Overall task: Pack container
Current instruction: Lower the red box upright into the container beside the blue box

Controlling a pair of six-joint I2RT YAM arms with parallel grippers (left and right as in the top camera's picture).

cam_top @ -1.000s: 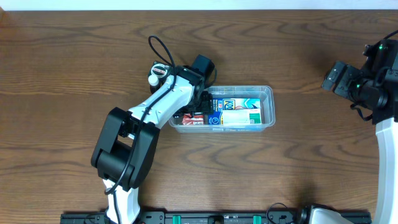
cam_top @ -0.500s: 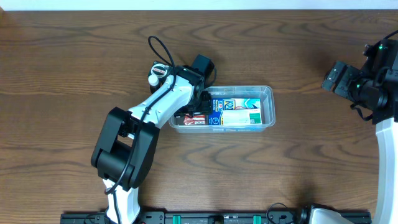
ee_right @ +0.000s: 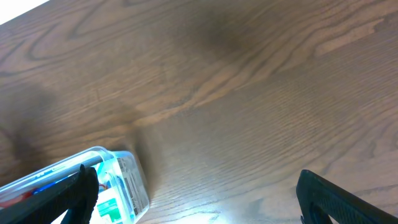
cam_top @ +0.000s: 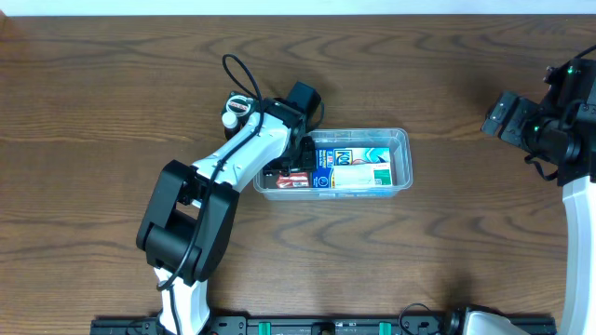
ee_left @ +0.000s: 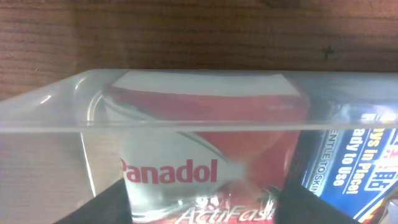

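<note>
**A:** At the middle of the table [cam_top: 112, 84], what is sitting there?

**B:** The container [cam_top: 402, 140] is lying there with its long sides running left to right, and it is holding small boxes. A red-and-white Panadol box [ee_left: 186, 155] is filling its left end. A blue-and-white box [cam_top: 337, 155] is lying just beside that, and a green-and-white box [cam_top: 361, 174] is taking up the near right part.

**A:** How are the jaws standing?

**B:** The left gripper [cam_top: 296, 160] is reaching down into the container's left end. On the left wrist view its dark fingers [ee_left: 99, 208] are flanking the Panadol box at a middling spread, one on each side. Whether they are pressing on the box or only standing beside it, I cannot tell. The right gripper [ee_right: 196, 186] is hanging with its jaws spread wide, and wood and a corner of the container are showing between them.

**A:** And the room around?

**B:** The container's rolled rim is crossing the left wrist view just in front of the Panadol box, so the left fingers are sitting close to the end wall. Bare wood is stretching around most of the container, which is lying well apart from the table's edges. The right gripper is hovering near the right edge of the table, well apart from the container.
</note>
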